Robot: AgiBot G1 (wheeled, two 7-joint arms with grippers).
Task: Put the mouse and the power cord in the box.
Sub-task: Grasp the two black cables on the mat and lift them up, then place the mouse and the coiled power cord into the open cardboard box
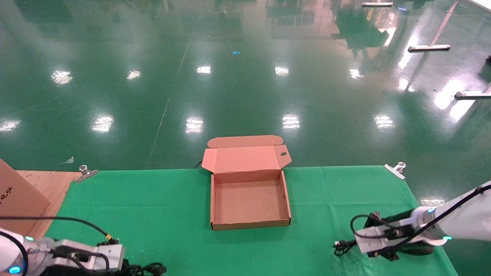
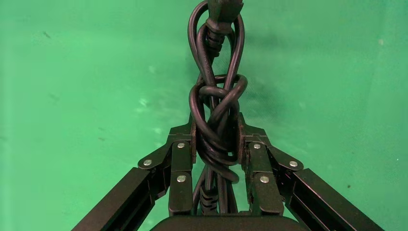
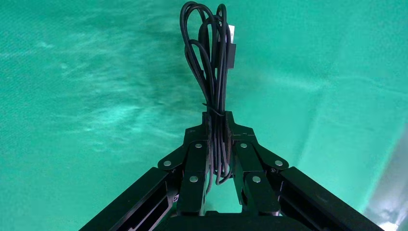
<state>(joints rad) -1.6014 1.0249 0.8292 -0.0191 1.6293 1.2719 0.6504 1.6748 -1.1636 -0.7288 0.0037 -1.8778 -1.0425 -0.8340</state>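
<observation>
While both arms sit low at the near edge of the green cloth (image 1: 153, 214), one open box (image 1: 249, 199) waits at the centre with its lid folded back toward twelve o'clock and its tray holding nothing.

Left gripper (image 1: 126, 264), at seven o'clock from the box, is clamped on the power cord (image 2: 216, 120); the left wrist view shows the pads pressed against the knotted middle of the bundle, with one plug end projecting beyond the fingertips.

Right gripper (image 1: 345, 245), at four o'clock from the box, is clamped on a thin bundled cable (image 3: 214, 72) with a flat USB plug — judged to be the mouse's lead. The mouse body itself does not show in any view.

Step in hand, as judged: lift and carry to the box. For a clean result:
- raise each bundle clear of the cloth before travelling sideways;
- bring loose loops over the tray wall — not against it;
- release low, inside the tray, one arm at a time.

Count: one open box, one power cord, one thin cable bundle, two grippers, two metal clips (image 1: 85, 172) at the far cloth corners.
</observation>
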